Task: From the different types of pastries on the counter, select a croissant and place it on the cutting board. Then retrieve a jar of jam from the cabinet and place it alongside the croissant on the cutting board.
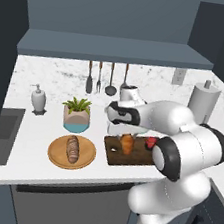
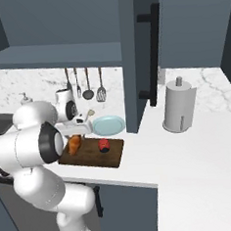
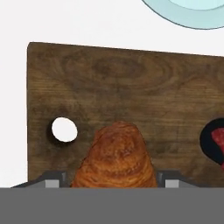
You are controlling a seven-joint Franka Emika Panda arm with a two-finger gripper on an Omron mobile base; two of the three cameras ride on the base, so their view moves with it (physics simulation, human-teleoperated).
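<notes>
Hand view: gripper (image 3: 113, 181) points down, 2 fingers snug on either side of croissant (image 3: 115, 157), holding it. Croissant stands just over cutting board (image 3: 131, 78), beside board's hole. Jar of jam (image 2: 104, 145) sits on board, near croissant. Left base view: arm bent forward over counter (image 1: 36, 128). Dark loaf (image 1: 72, 148) on round plate (image 1: 55, 151).

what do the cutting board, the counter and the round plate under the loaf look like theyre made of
The cutting board looks like dark matte wood: brown grain rings and a drilled hole. The counter looks smooth and plain white, maybe stone or laminate. The round plate seems light-tan wood, faintly ringed.
</notes>
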